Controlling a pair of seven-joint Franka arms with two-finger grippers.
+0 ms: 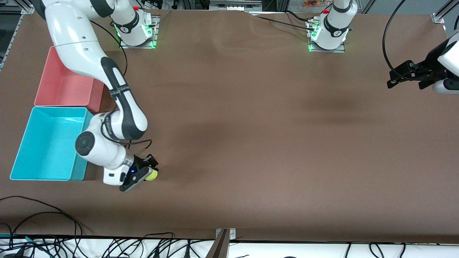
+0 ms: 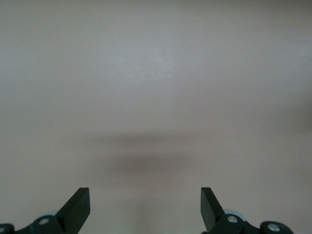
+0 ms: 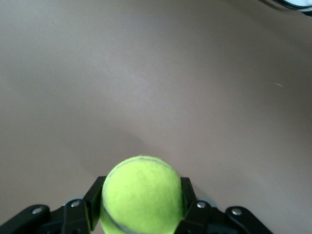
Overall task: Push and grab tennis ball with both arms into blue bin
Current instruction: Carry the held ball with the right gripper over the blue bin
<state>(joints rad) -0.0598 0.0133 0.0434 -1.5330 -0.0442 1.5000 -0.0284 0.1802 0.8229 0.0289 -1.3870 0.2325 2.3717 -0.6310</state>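
While the right gripper (image 1: 150, 172) clamps the tennis ball (image 3: 141, 195), lift before crossing the blue bin (image 1: 39, 172) rim (left gripper (image 2: 145, 207) waits, spread wide).

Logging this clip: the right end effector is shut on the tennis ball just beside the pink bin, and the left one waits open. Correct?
Not quite. The front view shows the right end effector shut on the tennis ball beside the blue bin, not the pink bin. The left end effector does wait open.
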